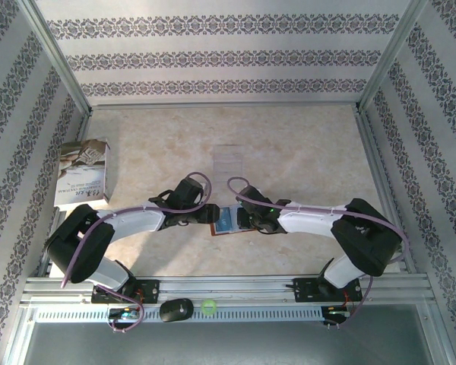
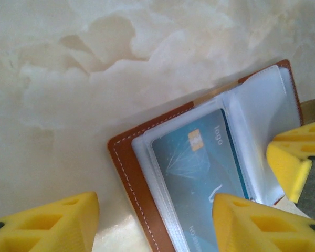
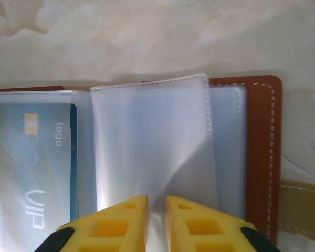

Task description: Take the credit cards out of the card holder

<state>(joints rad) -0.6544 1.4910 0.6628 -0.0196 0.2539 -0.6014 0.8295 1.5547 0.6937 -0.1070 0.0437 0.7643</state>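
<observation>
Wallet open between both grippers
Top view: the card holder (image 1: pixel 226 220) lies on the table (image 1: pixel 304 152) near the front middle, with the left gripper (image 1: pixel 214 215) and right gripper (image 1: pixel 241 220) on either side. Left wrist: the left gripper's jaws are wide and grip nothing, with one finger over the blue credit card (image 2: pixel 199 163) in its pocket. Right wrist: the right gripper's jaws are nearly together, over a clear sleeve (image 3: pixel 152 142).

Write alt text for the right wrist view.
The right gripper is nearly closed over a raised clear sleeve in the open brown card holder. A blue VIP card lies sleeved beside it.
</observation>
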